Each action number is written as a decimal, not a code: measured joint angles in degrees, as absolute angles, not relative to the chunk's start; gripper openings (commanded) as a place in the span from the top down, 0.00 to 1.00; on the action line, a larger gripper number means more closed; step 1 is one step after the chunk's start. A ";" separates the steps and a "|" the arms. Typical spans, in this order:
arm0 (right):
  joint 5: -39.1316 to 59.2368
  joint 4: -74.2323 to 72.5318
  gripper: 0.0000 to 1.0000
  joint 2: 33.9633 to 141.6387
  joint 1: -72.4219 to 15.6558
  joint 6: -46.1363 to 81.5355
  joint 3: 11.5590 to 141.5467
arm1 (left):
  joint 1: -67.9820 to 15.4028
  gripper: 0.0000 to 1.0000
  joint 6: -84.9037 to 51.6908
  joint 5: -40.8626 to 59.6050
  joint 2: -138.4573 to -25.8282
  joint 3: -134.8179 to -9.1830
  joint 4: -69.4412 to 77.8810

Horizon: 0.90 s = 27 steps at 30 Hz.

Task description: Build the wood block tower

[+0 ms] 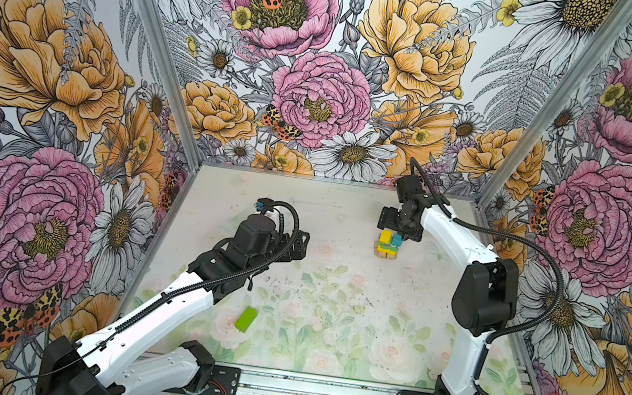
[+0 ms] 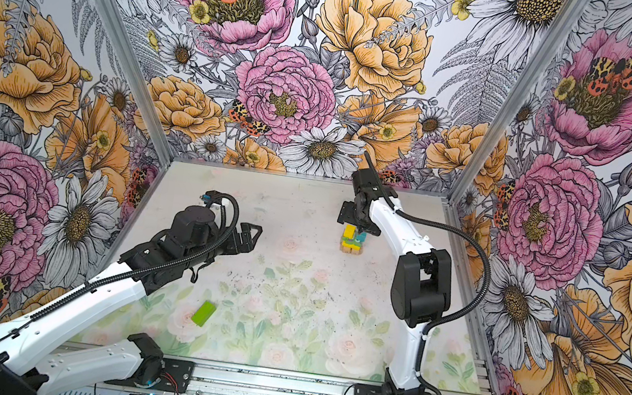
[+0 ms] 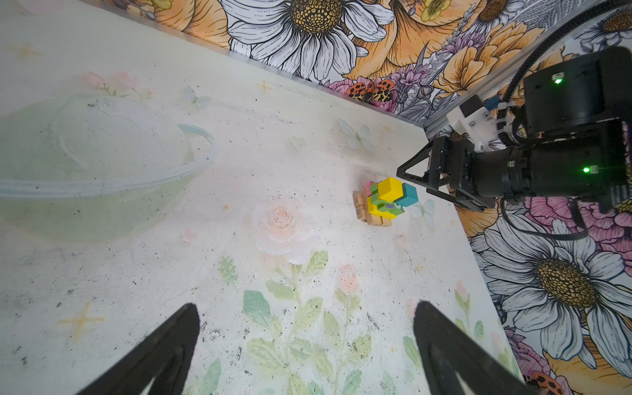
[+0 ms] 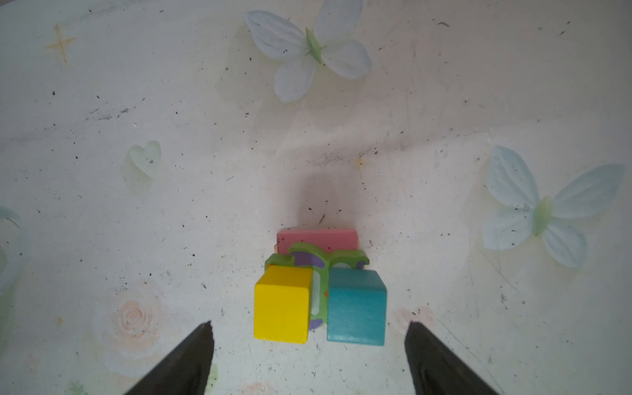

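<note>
In both top views the tower (image 1: 387,245) stands toward the back of the desk (image 1: 329,209), a little right of centre, tan bars under coloured pieces, with the right gripper (image 1: 390,228) right above it. The left gripper (image 1: 301,242) hangs over mid-desk, well apart from the tower. A lime-green block (image 1: 246,319) lies alone near the front, beside the left arm.

In the left wrist view the left gripper (image 3: 306,307) is spread wide with nothing between its fingers. The tower (image 3: 384,201) is well ahead of it, and the right gripper (image 3: 412,181) is close beside its top.

In the right wrist view the right gripper (image 4: 309,323) is open. Its fingers flank the yellow block (image 4: 282,304) and teal block (image 4: 355,307), touching neither. Both rest on a green printed piece (image 4: 321,260), with a pink block (image 4: 318,239) beyond.
</note>
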<state>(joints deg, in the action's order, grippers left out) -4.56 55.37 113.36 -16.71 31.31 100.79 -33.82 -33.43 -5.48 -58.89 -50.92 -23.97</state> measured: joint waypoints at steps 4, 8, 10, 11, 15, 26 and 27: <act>-4.73 55.64 0.09 113.36 -16.71 30.74 100.79 | -33.71 0.01 -33.08 -5.45 -58.87 -50.92 -23.97; -4.75 55.75 0.09 113.40 -16.71 30.37 100.79 | -33.61 0.01 -32.99 -5.45 -58.87 -50.89 -23.97; -4.75 55.77 0.09 113.40 -16.71 30.35 100.79 | -33.61 0.01 -32.99 -5.45 -58.87 -50.89 -23.97; -4.75 55.77 0.09 113.40 -16.71 30.35 100.79 | -33.61 0.01 -32.99 -5.43 -58.87 -50.89 -23.97; -4.73 55.77 0.09 114.13 -16.71 29.93 100.90 | -33.56 0.01 -32.99 -5.43 -58.87 -50.89 -23.97; -4.69 55.99 0.10 115.98 -16.64 29.45 100.90 | -33.56 0.01 -32.99 -5.43 -58.98 -50.92 -23.99; -4.69 55.99 0.10 115.98 -16.56 29.43 100.90 | -33.56 0.01 -32.99 -5.43 -58.98 -50.89 -23.99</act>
